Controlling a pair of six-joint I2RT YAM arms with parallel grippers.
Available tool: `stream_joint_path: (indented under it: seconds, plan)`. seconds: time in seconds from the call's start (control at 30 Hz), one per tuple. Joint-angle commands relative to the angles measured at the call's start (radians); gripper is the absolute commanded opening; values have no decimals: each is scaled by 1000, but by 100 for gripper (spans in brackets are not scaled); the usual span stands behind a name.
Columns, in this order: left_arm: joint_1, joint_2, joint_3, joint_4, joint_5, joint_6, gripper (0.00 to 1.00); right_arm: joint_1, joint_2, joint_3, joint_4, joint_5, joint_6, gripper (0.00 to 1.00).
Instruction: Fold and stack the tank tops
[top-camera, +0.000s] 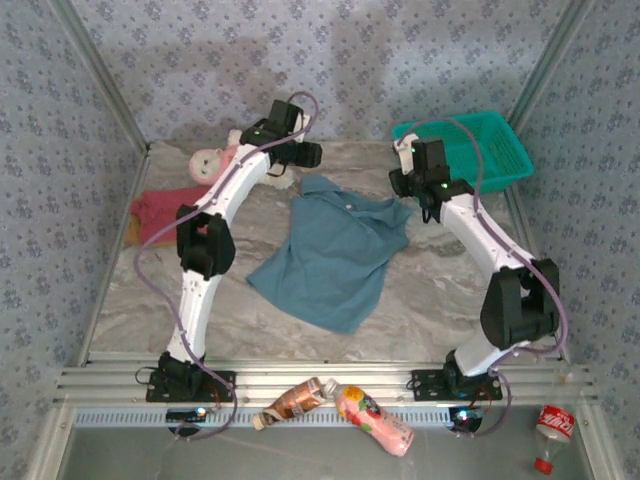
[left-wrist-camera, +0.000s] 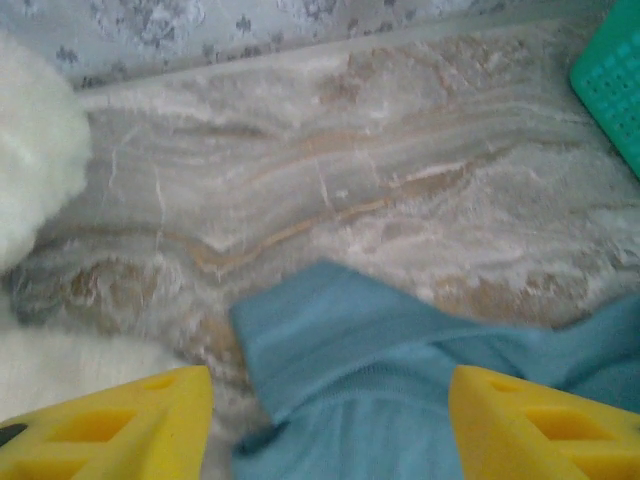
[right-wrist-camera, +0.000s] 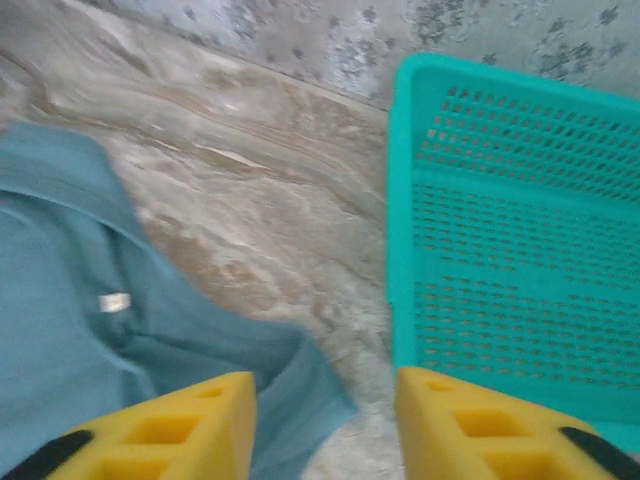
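Dusty-blue tank top (top-camera: 335, 255), teal basket (top-camera: 495, 150), grey-marbled table (top-camera: 420, 290).

Three tops (top-camera: 335, 255), three bottles (top-camera: 375, 418), basket (top-camera: 500, 150), doll (top-camera: 210, 162)

Top view: bright, even, diffuse light from overhead, with only faint soft shadows on the table (top-camera: 430, 300). Both wrist views are softer and slightly blurred, most at the yellow fingers (left-wrist-camera: 110, 425) at 6 o'clock; the doll (left-wrist-camera: 35, 150) at 9 o'clock is overexposed white.
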Motion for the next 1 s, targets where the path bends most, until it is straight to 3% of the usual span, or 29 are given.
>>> stream_joint_path:
  seconds: [0.0,0.1,0.3,0.5,0.6,0.73,0.97]
  plan:
    - [-17,-232,-245,-142,43,-58,64,36,-90,-118,-77,-166,134,50]
    - [-27,-426,-582,-97,19,-102,63,128,-152,-235,-93,-202,281,54]
    - [24,-657,-1030,-30,-47,-131,63,426,-268,-438,-121,-31,469,57]
    - [98,-816,-1287,-7,19,-189,62,755,-347,-598,-166,191,560,58]
    - [118,-856,-1376,5,54,-212,62,870,-340,-643,-150,255,625,60]
    - [122,-892,-1466,19,62,-239,57,942,-260,-651,-101,324,621,62]
    - [132,-852,-1502,134,79,-232,53,965,-82,-585,-48,422,573,66]
